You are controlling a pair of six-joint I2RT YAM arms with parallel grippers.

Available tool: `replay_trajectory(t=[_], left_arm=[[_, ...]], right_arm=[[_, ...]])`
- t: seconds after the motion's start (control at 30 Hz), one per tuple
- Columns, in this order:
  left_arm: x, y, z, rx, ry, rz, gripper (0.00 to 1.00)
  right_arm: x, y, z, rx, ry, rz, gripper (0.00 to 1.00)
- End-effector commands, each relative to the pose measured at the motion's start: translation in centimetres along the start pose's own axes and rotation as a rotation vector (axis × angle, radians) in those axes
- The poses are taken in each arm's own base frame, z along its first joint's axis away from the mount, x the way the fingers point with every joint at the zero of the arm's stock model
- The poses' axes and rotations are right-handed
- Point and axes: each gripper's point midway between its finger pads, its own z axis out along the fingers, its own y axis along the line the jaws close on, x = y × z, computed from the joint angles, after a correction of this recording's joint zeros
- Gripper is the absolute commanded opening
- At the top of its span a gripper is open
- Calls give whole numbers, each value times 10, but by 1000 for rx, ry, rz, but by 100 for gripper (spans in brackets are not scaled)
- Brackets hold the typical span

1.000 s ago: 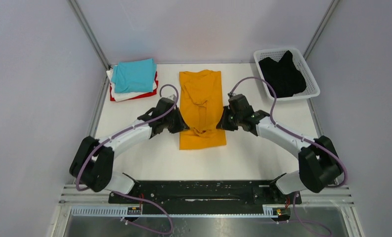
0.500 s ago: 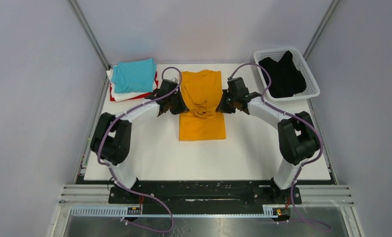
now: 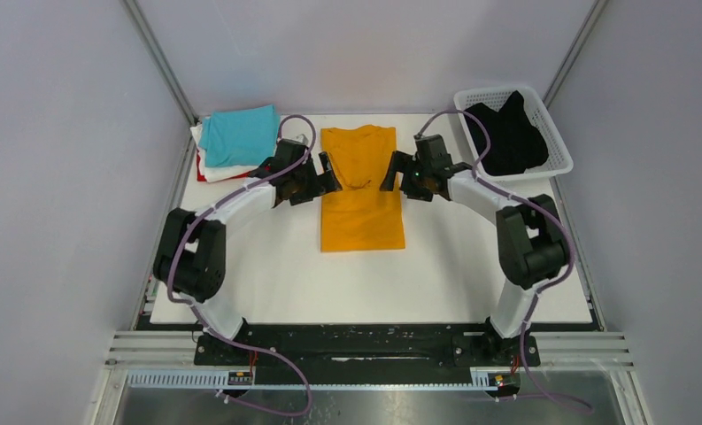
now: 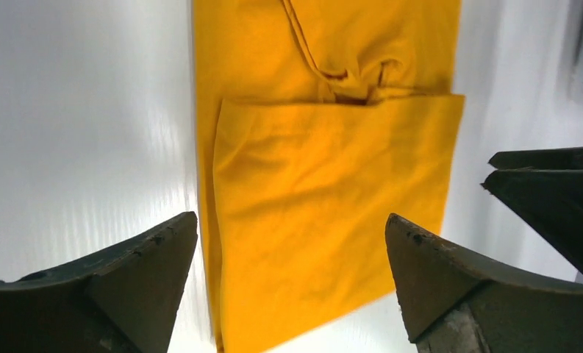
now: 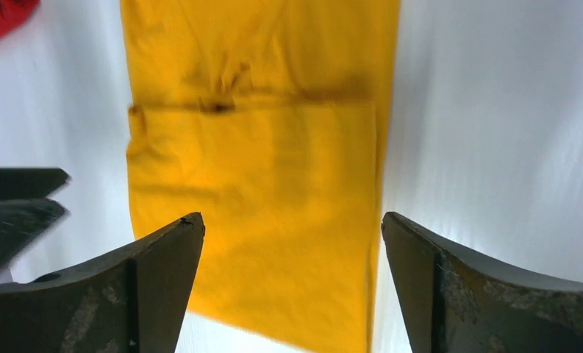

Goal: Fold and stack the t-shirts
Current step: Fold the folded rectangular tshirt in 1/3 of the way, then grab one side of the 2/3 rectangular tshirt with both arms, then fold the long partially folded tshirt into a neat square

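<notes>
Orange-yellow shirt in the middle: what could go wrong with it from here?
1. The orange-yellow shirt has a bunched ridge at the edge of its top layer; a further fold may trap that lump.
2. The left pincer and right pincer hang open at its sides; grabbing unevenly could skew the layers.
3. The left pincer is also near the folded turquoise shirt and might nudge it.

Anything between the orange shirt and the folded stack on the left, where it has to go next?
No loose object. Only the left gripper, open, hangs at the shirt's left edge, over the strip of table between the orange-yellow shirt and the folded stack.
</notes>
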Motion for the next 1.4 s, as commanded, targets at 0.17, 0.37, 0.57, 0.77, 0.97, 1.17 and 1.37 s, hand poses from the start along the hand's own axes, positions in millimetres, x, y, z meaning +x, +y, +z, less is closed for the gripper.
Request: replay_trajectory(t=[0.17,0.37,0.57,0.77,0.97,1.17,1.37], left_arm=[[64,4,-58,142,36,18,99],[108,23,-60,118,99,14,76],[129,35,-42,86,156,-17,65],[142,38,-25,62,205,-8,49],[147,39,-14,58,235,0,0],[158,36,-30,88,255,7,0],[191,25,-86,145,277,60,0]], right_arm=[[77,-24,-56,-62,-1,44,99],[121,-35,-59,-52,85,65,96],[127,-26,-46,-64,114,56,84],[139,-33,-35,-4,142,87,64],[148,-38,-25,23,176,97,36],[163,-34,-41,-12,230,94,1],[211,-14,-100,-130,333,-11,0]])
